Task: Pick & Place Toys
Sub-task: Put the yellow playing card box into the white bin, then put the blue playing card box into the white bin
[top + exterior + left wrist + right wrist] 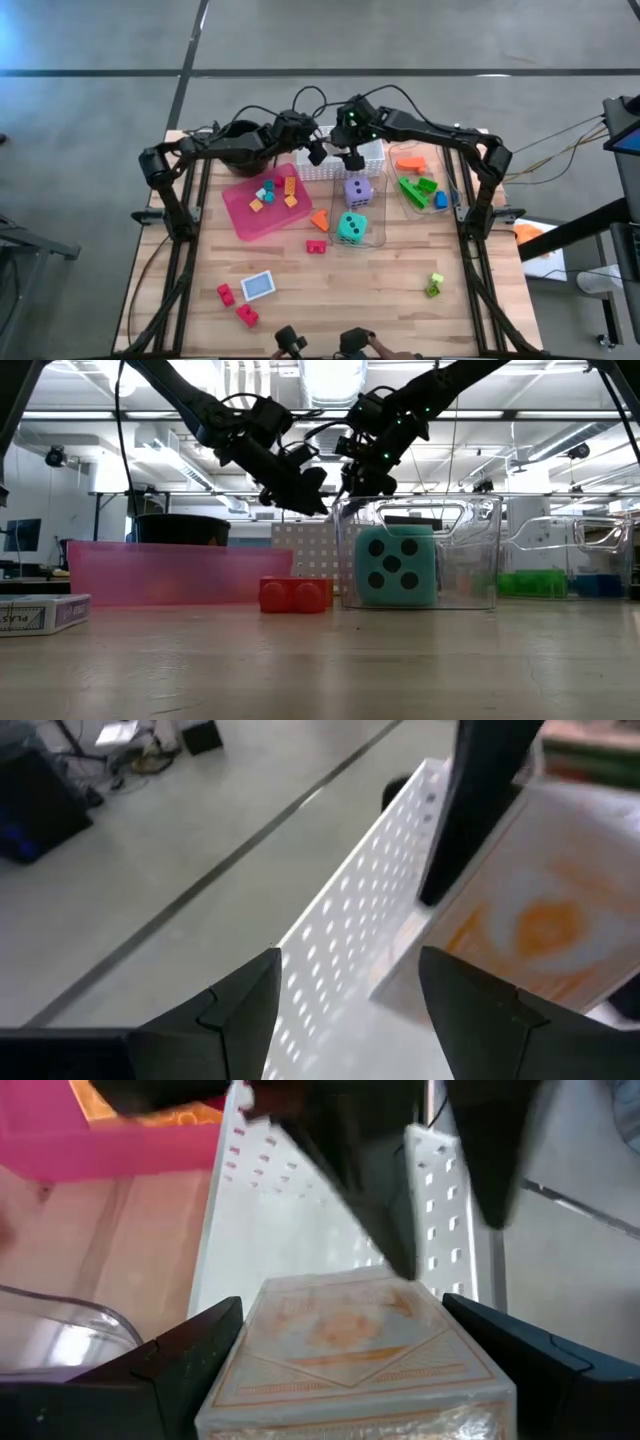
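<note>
Over the far middle of the table both arms meet above the white perforated basket [345, 160], which suggests a card box is being put away there. Farthest left stands the black pot [238, 146], and just before it the pink tray [262, 203] already holds several small bricks [268, 192], so sorting seems partly done. The left gripper [316, 152] hovers at the basket's left end with its fingers spread and nothing between them; its wrist camera looks down past the perforated wall at the orange-backed card box [545, 935], probably standing by to steady or receive it. The right gripper [353, 157] reaches in from the other side, its fingers set wide on either side of that box [350, 1345], seemingly holding it by its sides above the basket. Nearer the camera, the purple die [358, 191] and teal die [351, 228] sit in a clear bin. Loose red bricks [234, 304] and a blue card deck [258, 286] wait at the front left.
</note>
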{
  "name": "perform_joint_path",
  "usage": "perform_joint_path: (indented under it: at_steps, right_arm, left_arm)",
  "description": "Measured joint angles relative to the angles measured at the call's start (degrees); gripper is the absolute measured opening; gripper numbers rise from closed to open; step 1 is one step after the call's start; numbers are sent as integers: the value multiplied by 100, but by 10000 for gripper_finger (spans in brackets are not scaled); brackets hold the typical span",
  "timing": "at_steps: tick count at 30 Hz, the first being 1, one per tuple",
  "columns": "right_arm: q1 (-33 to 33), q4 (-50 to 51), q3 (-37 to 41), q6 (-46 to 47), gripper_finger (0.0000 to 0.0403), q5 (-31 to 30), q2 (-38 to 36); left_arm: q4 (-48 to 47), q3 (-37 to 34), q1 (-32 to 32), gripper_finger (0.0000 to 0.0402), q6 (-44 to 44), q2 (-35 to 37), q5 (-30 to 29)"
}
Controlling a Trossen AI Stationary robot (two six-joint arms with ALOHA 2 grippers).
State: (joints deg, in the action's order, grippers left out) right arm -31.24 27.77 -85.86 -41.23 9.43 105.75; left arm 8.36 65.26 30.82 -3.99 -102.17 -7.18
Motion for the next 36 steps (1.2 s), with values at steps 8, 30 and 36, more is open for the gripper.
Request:
perform_joint_path:
  at_steps: [8, 30, 36]
  right_arm:
    - [-11, -11, 11, 79, 333, -34, 11]
    - [15, -410, -225, 427, 333, 427, -26]
    - [13, -209, -200, 636, 333, 413, -28]
  left_arm:
    - [701, 2, -128, 241, -4, 2, 482]
    - [36, -5, -49, 241, -43, 11, -190]
    - [54, -5, -34, 241, -38, 11, -185]
